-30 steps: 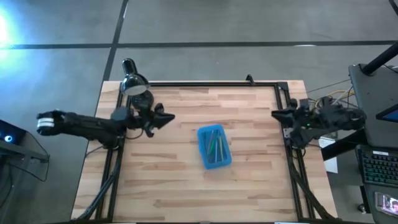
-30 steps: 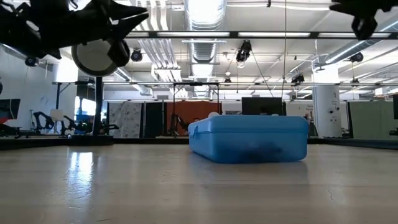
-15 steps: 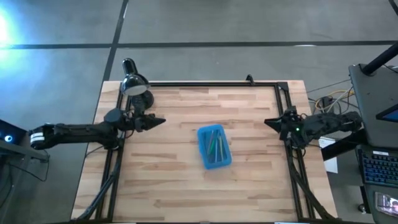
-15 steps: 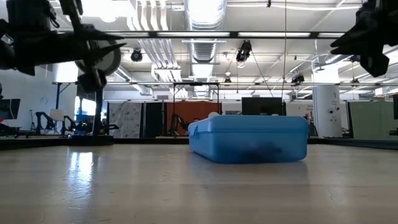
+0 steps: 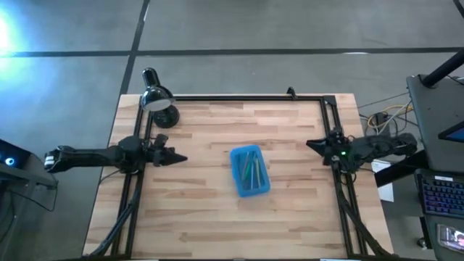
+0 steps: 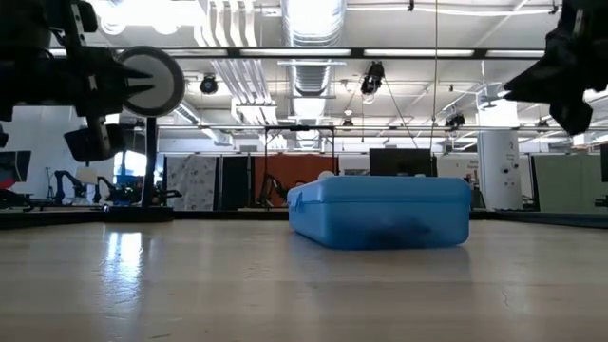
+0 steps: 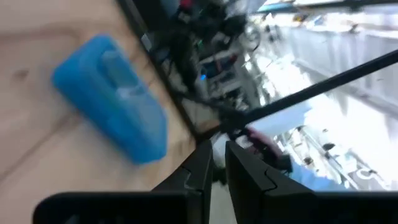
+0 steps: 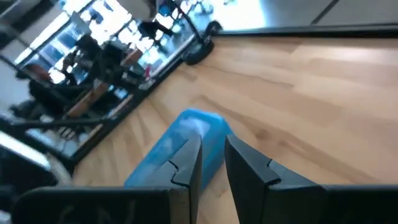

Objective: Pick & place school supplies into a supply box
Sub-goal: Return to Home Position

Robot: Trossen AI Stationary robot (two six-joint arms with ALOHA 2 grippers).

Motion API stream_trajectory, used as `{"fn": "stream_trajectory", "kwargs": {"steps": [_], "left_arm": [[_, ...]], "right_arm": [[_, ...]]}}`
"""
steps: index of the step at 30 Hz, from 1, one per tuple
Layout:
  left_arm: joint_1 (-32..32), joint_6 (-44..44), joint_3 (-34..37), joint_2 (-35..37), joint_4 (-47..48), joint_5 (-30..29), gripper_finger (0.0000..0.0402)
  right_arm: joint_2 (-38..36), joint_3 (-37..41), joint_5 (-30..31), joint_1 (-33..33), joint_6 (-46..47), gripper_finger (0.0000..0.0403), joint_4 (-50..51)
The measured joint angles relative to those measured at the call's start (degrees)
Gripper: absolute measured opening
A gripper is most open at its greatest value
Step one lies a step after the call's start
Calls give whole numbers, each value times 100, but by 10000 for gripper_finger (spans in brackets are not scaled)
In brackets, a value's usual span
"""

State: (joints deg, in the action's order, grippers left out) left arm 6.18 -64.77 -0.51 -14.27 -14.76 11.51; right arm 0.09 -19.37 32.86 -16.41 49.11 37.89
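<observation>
The supply box (image 5: 250,171) is a translucent blue case lying flat on its base in the middle of the wooden table, lid down. It also shows in the low view (image 6: 380,211). Green and other thin school supplies (image 5: 251,168) show through the lid. My left gripper (image 5: 181,158) hovers level at the table's left edge, pointing at the box (image 7: 112,99), its fingers together (image 7: 219,146) and empty. My right gripper (image 5: 310,143) hovers at the right edge, tipped slightly down toward the box (image 8: 180,149), fingers nearly together (image 8: 212,140), holding nothing.
A black desk lamp (image 5: 156,99) stands at the table's far left corner, just beyond the left arm. A black frame rail (image 5: 246,97) runs along the far edge and down both sides. Bare wood (image 5: 217,217) lies around the box.
My left gripper has drawn back toward the table's left edge and a little toward the near edge, sinking and rolling about its own line. My right gripper has sunk at the right edge and rolled slightly. The box has stayed put.
</observation>
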Motion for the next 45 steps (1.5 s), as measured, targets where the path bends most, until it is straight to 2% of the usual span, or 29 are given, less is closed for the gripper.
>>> {"fn": "stream_trajectory", "kwargs": {"steps": [4, 8, 12, 14, 17, 21, 30, 45], "left_arm": [[-46, 0, 1, 383, 409, 18, 28], [19, 1, 2, 942, 746, 15, 28], [160, 7, 4, 1416, 934, -8, 28], [212, 5, 4, 1422, 823, -1, 28], [214, 8, 7, 1421, 853, -26, 28], [190, 5, 7, 1423, 926, -50, 28], [155, 5, 7, 1281, 1015, -69, 28], [157, 4, 7, 1177, 1079, -89, 28]], "right_arm": [[-1, 512, -5, 89, -3, 63, -265], [37, 1062, -134, 323, -103, 63, -1029], [-11, 1439, -446, 847, -304, 63, -2614], [1, 1830, -490, 1236, -294, 63, -4008], [-12, 1877, -502, 1855, -185, 63, -4671], [-11, 1890, -306, 2251, -177, 63, -4828], [-10, 1888, -281, 1817, -176, 63, -4748], [-10, 1885, -292, 1675, -174, 63, -4781]]}}
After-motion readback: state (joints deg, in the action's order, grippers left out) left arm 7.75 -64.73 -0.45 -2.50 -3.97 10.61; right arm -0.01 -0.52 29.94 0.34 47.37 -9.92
